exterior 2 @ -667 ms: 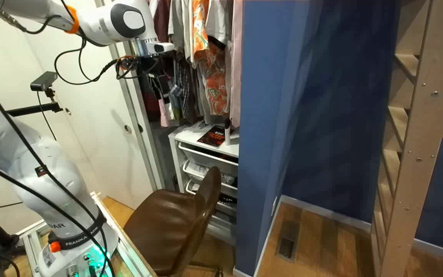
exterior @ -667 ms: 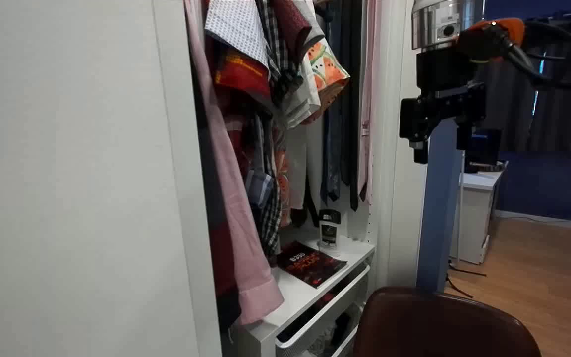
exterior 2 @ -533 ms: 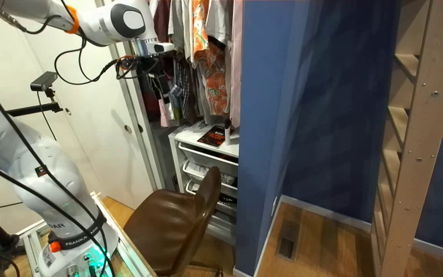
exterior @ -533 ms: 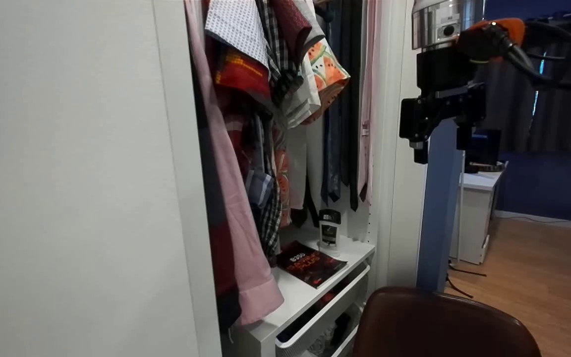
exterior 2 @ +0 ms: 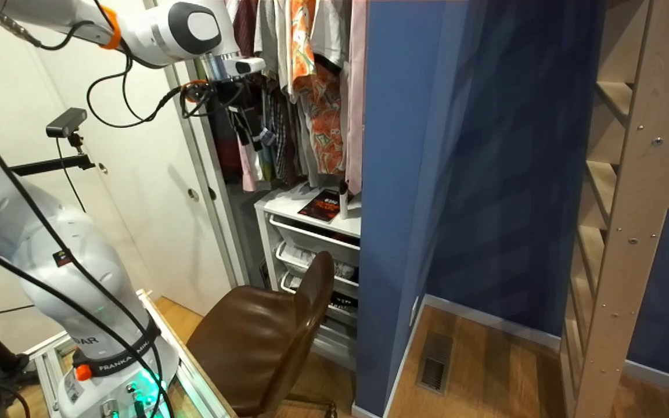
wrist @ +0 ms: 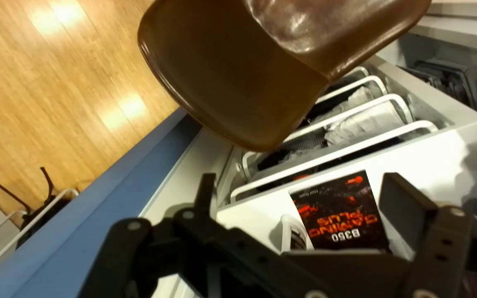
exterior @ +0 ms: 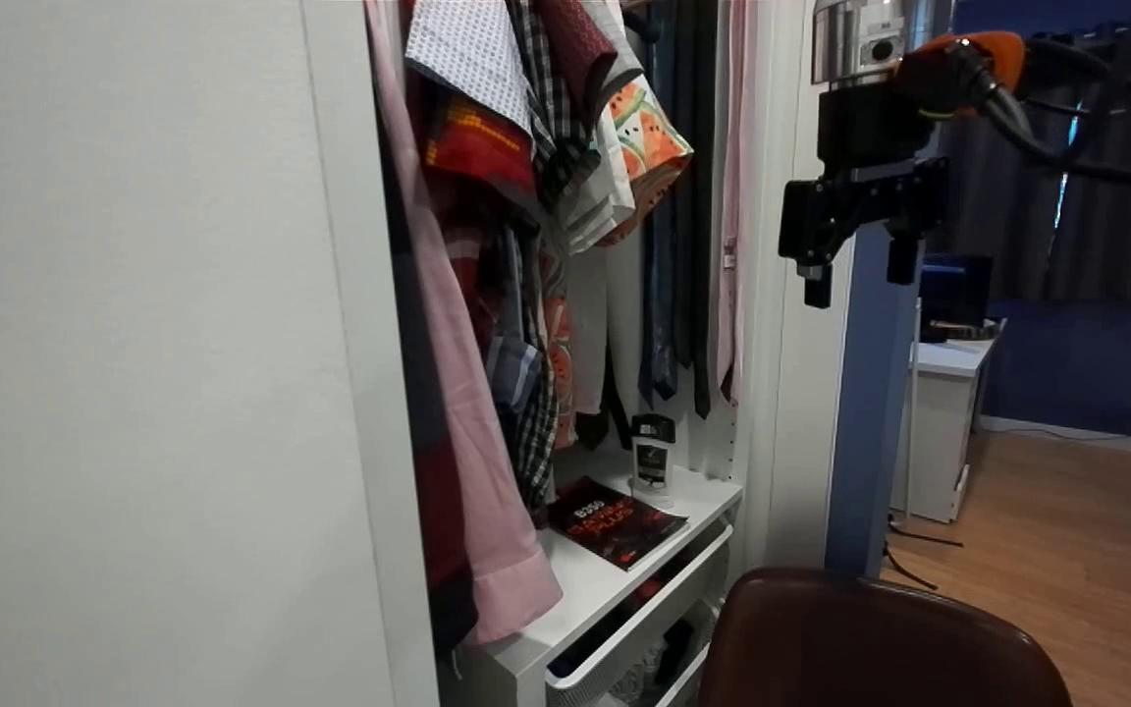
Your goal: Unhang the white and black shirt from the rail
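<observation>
Some of the white-and-black shirt (exterior 2: 328, 32) is cut off above.

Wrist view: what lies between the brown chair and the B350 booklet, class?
White-rimmed drawers, then a narrow strip of white shelf top beside the booklet, as the wrist view shows.

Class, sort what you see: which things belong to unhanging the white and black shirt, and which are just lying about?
Part of the job:
white and black shirt, probably the hanging white sleeve with dark edging
gripper, open

Just there:
brown chair
"B350 Gaming Plus" booklet
deodorant-like stick
watermelon-print shirt
long pink sleeve
neckties
</observation>
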Tool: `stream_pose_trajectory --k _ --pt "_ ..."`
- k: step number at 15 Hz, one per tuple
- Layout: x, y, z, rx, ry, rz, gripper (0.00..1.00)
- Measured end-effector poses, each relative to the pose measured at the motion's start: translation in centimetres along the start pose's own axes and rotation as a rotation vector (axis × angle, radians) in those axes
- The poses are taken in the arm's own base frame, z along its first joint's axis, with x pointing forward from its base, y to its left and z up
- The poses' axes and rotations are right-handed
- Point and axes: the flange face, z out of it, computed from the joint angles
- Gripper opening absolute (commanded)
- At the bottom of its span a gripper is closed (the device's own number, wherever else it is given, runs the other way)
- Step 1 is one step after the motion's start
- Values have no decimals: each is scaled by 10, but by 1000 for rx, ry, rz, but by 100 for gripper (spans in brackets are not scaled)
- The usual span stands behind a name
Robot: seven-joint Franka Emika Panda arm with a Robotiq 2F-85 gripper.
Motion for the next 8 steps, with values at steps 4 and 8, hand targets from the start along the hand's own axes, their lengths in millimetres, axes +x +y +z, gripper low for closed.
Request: stream_pose_trajectory --k 4,8 --pt "42 5 -55 75 227 -29 100" --pt "82 3 -107 143 424 -95 100"
